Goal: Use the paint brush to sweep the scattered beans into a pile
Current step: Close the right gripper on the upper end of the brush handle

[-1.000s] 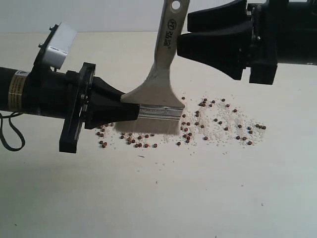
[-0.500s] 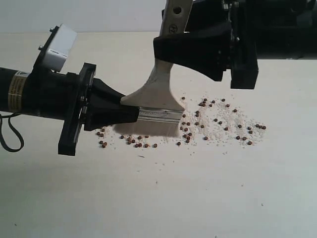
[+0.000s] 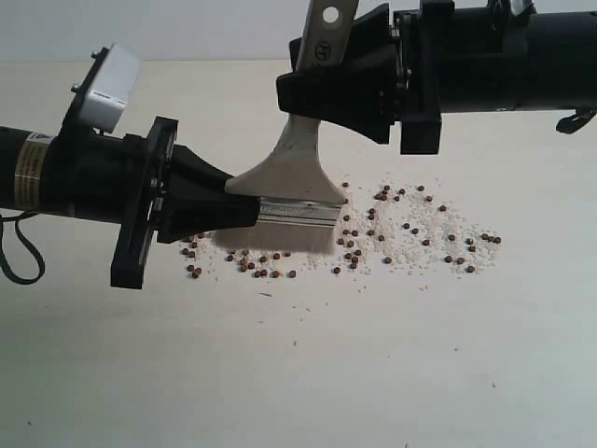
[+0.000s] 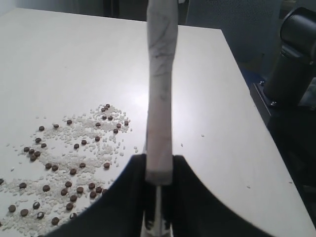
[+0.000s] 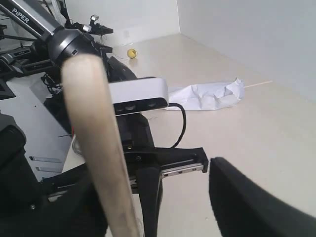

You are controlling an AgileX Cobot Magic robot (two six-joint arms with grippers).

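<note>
Cream-coloured bench (image 3: pixel 392 373) fills most of what we see, plain and matte. Next in size are the two black arms, coming in from either side in the exterior view.

Our left hand (image 3: pixel 244 213) reaches in low from the left and is clamped on the paint brush (image 3: pixel 294 177) right at the metal ferrule. The left wrist view shows both black jaws snug against the brush's sides, with the handle rising up between them.

Our right hand (image 3: pixel 303 93) sits higher, coming in from the right at the upper part of the handle, just under the hole at its end. Its jaws are apart. In the right wrist view the wooden handle stands between them with a clear gap to one of the fingers (image 5: pixel 242 197), and we can't tell if the other one touches the wood.

The brush itself is tilted, with the handle leaning up and to the right and the bristles pointing down at the bench over the left part of the mess.

The beans (image 3: pixel 351 254) lie in a loose band on the bench. Some are just under and left of the bristles, and most are off to the right of the brush head, so no pile yet. Smallest of all, pale crumbs (image 3: pixel 420 224) are sprinkled among the beans, thickest on the right side.
</note>
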